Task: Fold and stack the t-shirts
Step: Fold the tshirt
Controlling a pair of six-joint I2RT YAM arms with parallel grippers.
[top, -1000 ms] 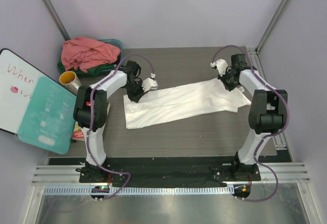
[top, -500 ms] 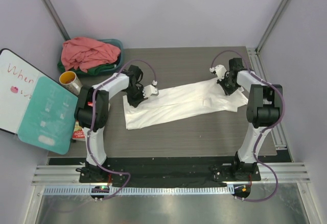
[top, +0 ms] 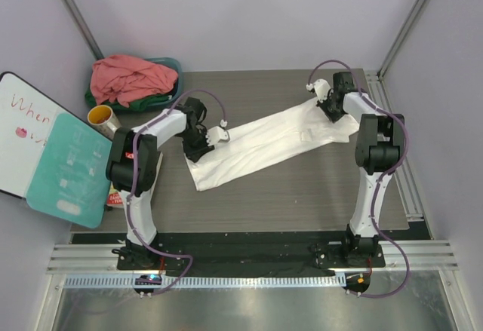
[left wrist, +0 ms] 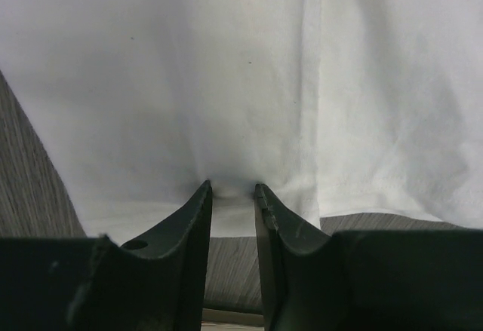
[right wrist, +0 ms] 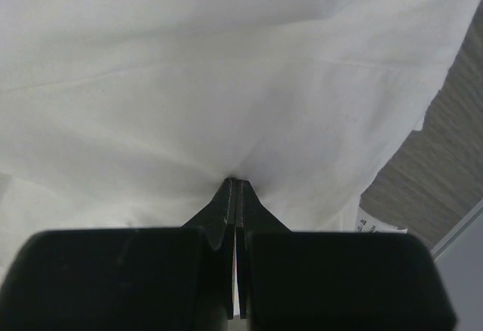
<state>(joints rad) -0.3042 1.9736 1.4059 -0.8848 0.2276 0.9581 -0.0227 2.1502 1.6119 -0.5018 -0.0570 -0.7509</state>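
Observation:
A white t-shirt (top: 264, 142), folded into a long strip, lies slanted across the table from near left to far right. My left gripper (top: 200, 146) sits at its left end. In the left wrist view the fingers (left wrist: 204, 195) stand a little apart, with the shirt's (left wrist: 226, 82) edge loose between the tips of the left gripper (left wrist: 233, 191). My right gripper (top: 330, 108) is at the far right end, and in its wrist view the right gripper (right wrist: 235, 182) is shut on the white cloth (right wrist: 226, 82). A salmon-pink t-shirt (top: 132, 75) lies piled on a dark green one (top: 151, 103).
The teal basin (top: 174, 65) holding the two shirts stands at the back left corner. A yellow cup (top: 100, 116), a whiteboard (top: 23, 127) and a teal board (top: 68, 169) lie off the table's left edge. Frame posts rise at both back corners.
The right gripper moved toward the back and the right end went with it, so the shirt now lies slanted. The left gripper's jaws have parted; the right stayed shut on the cloth.

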